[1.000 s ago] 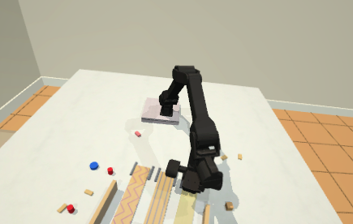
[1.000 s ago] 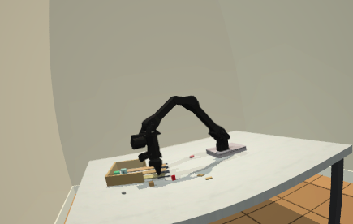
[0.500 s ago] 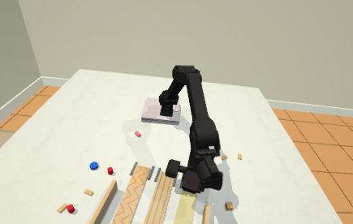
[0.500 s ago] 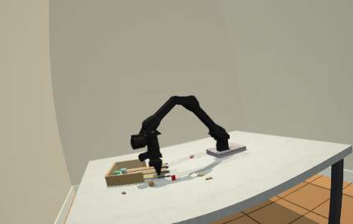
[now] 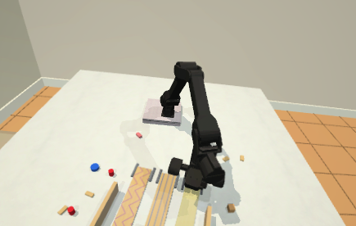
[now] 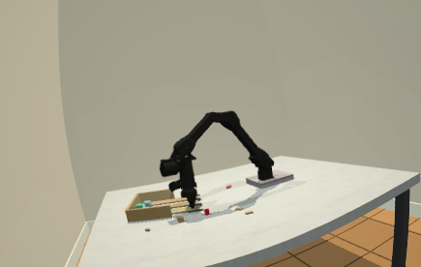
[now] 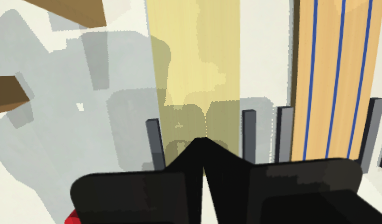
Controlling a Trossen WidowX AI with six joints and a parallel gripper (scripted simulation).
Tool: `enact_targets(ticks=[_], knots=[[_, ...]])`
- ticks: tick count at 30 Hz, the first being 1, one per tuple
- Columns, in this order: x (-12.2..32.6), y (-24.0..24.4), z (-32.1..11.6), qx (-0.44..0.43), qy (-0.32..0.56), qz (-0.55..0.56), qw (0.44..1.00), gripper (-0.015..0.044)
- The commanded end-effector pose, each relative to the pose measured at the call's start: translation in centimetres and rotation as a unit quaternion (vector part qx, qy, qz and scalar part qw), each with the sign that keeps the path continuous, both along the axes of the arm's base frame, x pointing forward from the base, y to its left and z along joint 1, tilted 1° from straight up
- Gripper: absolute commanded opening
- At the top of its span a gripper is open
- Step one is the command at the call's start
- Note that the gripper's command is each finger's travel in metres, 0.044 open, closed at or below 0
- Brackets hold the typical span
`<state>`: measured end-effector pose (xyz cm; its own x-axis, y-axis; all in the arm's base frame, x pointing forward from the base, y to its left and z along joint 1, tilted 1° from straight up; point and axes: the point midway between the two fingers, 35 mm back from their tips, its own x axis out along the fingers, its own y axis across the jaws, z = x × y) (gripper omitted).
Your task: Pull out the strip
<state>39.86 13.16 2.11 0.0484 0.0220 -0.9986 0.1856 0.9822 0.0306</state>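
Yellow strip (image 5: 187,206) (image 7: 197,60) lies under the closed, empty gripper (image 5: 194,184) (image 6: 192,205) (image 7: 201,143). Descending shut could press it down, not grip it. Labelled cube: cannot be identified.

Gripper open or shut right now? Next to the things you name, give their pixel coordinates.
Shut, with nothing gripped: in the wrist view the gripper's (image 5: 194,189) (image 6: 192,207) (image 7: 204,139) fingertips meet above the yellow strip (image 5: 187,206) (image 7: 199,60).
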Motion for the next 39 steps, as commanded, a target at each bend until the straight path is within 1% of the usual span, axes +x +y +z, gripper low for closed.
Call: enact_targets(ticks=[1,39], knots=[[-1.4,0.2,-0.6,-0.002,0.012,0.001,1.0,0.0],[-6.8,1.1,-0.9,-0.001,0.015,0.001,1.0,0.0]])
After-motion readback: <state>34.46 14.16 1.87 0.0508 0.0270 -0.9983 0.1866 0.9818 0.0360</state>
